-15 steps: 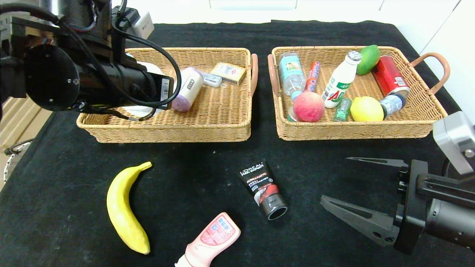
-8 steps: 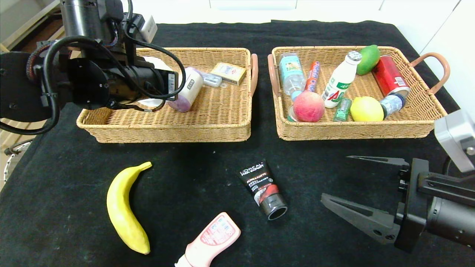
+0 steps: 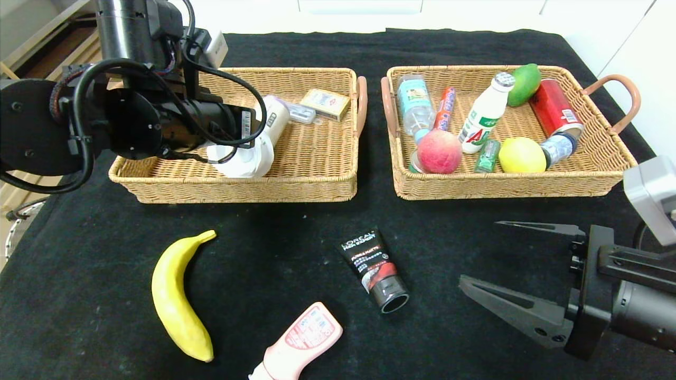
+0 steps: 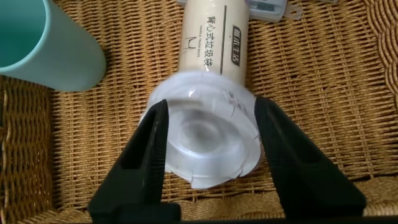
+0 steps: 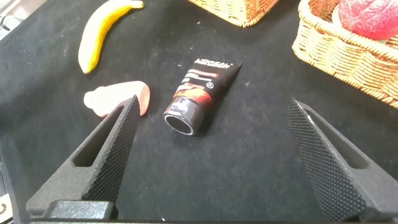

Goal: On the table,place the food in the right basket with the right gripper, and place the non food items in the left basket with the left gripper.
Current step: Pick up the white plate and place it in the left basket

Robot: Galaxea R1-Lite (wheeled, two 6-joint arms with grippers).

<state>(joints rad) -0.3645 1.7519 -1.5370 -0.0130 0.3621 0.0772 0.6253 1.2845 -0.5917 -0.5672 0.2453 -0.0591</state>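
My left gripper is over the left basket, its arm hiding the fingers in the head view. The fingers stand wide on either side of a white round roll, which lies low in the basket against a cream bottle. My right gripper is open and empty, low over the cloth at the front right. A banana, a black L'Oreal tube and a pink bottle lie on the table. The right basket holds fruit, bottles and cans.
The left basket also holds a teal cup, a small box and a small white case. The table is covered in black cloth. In the right wrist view the black tube lies just ahead of the open fingers.
The left arm has shifted slightly right over the left basket. The white roll now shows lower, beside the cream bottle. The right arm has barely moved.
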